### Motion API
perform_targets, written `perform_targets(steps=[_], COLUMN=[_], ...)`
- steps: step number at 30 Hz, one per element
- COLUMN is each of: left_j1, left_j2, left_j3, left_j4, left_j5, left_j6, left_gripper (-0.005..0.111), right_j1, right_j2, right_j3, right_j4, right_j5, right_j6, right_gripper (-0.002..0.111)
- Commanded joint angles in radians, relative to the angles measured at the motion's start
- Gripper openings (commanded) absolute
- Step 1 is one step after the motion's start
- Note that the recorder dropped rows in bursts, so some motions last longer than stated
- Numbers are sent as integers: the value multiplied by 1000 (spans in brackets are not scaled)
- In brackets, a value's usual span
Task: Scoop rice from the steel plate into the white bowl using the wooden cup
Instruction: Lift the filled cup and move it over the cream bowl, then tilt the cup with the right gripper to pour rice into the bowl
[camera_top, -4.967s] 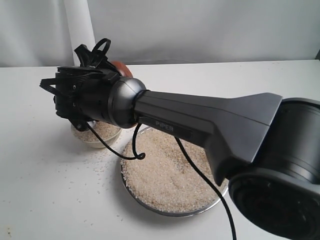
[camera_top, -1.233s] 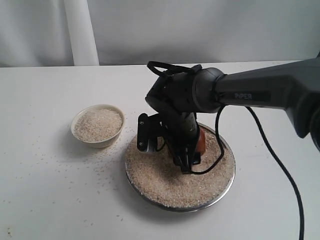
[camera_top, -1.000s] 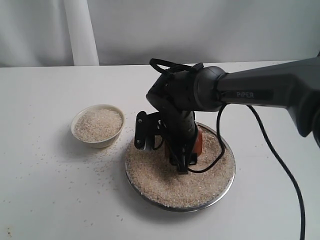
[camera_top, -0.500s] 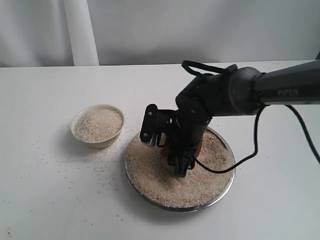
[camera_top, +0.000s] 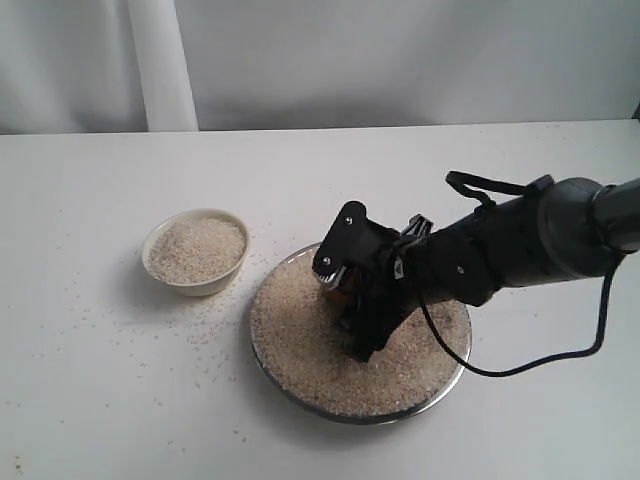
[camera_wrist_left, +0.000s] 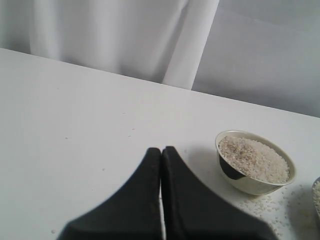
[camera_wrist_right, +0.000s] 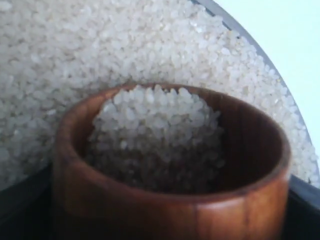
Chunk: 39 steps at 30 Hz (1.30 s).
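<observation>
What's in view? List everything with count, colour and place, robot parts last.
table: one, white, under everything.
curtain: one, white, behind the table.
white bowl: one, cream, on the table.
steel plate: one, silver, beside the white bowl.
wooden cup: one, reddish-brown, in the steel plate.
rice: pale beige, heaped in the steel plate, filling the white bowl, some in the wooden cup, stray grains on the table.
right gripper: black, shut on the wooden cup.
left gripper: black, shut, well away from the white bowl.
</observation>
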Motion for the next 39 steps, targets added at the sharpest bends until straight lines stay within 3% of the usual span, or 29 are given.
perform_targets(steps=[1, 5, 9, 13, 24, 28, 32, 39], left_j1=[-5, -5, -5, -5, -5, -5, -5, -5], left_j2=[-3, -3, -3, -3, -3, -3, -3, -3], left_j3=[-3, -3, -3, -3, -3, -3, -3, -3], left_j4=[-2, -2, -2, -2, -2, -2, -2, -2], left_j5=[-6, -6, -6, -6, -6, -6, -6, -6], left_j6=[-4, -4, -4, -4, -4, -4, -4, -4], left_gripper=[0, 0, 0, 0, 0, 0, 0, 0], right_j1=[-10, -10, -1, 31, 124, 156, 180, 215], right_j2=[-101, -217, -221, -180, 117, 229, 322, 416], right_j3=[4, 0, -184, -329, -791, -943, -1058, -1203], right_j4=[36, 42, 42, 30, -51, -200, -358, -428], right_j5=[-47, -108, 113, 165, 446, 550, 657, 748], right_j6=[-11, -11, -11, -11, -11, 60, 124, 113], right_gripper=[0, 0, 0, 0, 0, 0, 0, 0])
